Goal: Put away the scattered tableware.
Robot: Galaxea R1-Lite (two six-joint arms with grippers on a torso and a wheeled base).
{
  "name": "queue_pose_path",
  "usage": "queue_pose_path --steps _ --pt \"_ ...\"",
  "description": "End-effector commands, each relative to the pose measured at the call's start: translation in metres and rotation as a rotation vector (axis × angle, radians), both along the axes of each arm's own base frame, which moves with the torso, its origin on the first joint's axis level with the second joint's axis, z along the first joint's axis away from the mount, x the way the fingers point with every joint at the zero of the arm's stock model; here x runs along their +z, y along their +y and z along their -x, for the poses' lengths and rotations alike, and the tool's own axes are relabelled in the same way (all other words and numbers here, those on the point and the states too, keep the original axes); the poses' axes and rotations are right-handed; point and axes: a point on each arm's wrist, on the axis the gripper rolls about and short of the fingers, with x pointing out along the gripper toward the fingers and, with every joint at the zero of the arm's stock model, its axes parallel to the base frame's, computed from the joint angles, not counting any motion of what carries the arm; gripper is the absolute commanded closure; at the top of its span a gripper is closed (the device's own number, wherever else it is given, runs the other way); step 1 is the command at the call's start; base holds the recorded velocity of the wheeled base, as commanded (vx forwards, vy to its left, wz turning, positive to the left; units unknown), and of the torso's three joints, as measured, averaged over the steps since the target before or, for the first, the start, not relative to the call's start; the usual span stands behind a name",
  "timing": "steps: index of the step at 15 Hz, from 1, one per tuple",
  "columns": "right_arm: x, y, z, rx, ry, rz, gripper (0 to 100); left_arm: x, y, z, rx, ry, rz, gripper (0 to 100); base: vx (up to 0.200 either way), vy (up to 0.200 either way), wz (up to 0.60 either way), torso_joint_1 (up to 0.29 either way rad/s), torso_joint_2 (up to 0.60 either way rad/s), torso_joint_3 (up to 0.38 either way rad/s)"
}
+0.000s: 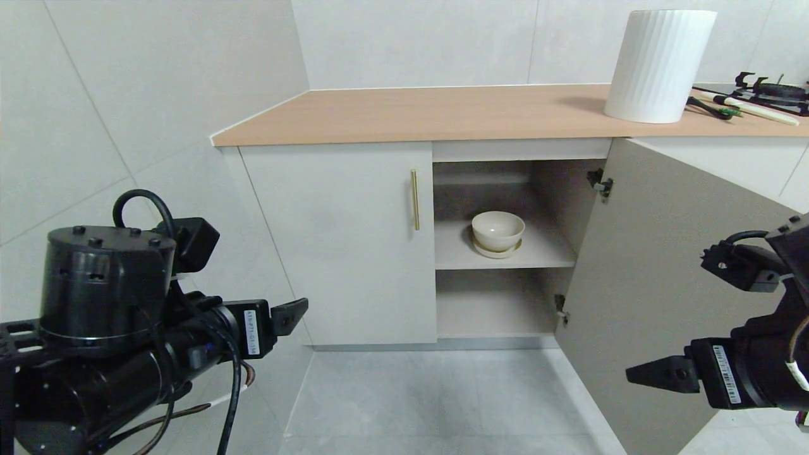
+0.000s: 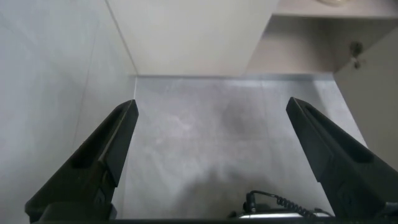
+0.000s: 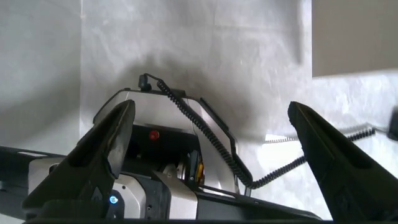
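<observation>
A cream bowl [image 1: 498,229] stands on a small plate [image 1: 497,251] on the middle shelf [image 1: 543,253] of the open cabinet. My left gripper [image 1: 291,313] hangs low at the left, in front of the closed door and well short of the shelf. In the left wrist view that gripper [image 2: 211,109] is open, with bare floor between its fingers. My right gripper [image 1: 651,374] is low at the right, beside the opened door, pointing left. The right wrist view shows it [image 3: 211,112] open and holding nothing.
The right cabinet door [image 1: 638,284] is swung wide open toward me, close to my right arm. The left door [image 1: 341,246] with its gold handle [image 1: 414,199] is closed. On the wooden countertop [image 1: 442,110] stand a white ribbed container [image 1: 659,63] and some utensils [image 1: 752,107].
</observation>
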Motion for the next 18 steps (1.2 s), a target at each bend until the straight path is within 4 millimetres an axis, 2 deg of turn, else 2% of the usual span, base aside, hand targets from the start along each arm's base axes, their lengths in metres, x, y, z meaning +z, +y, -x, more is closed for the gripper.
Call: queue_pose_path --steps 1,7,14,18 --pt "-0.001 -0.003 0.005 -0.005 -0.003 -0.001 0 0.002 0.001 0.002 0.000 -0.008 0.005 0 0.000 0.000 0.00 0.000 0.00 0.000" --pt "0.001 -0.025 0.037 -0.020 -0.061 -0.040 0 0.005 0.004 0.007 -0.005 -0.024 0.008 0 0.000 0.000 0.00 0.000 0.00 0.000" --pt "-0.002 -0.025 0.038 -0.021 -0.053 -0.031 0 0.004 0.003 0.006 -0.004 -0.018 0.002 0 0.000 0.000 0.00 0.000 0.00 0.000" --pt "-0.003 -0.028 0.038 -0.036 -0.035 -0.017 0 0.003 0.003 0.006 -0.006 -0.015 0.001 0 0.000 -0.200 0.00 -0.002 0.00 0.005"
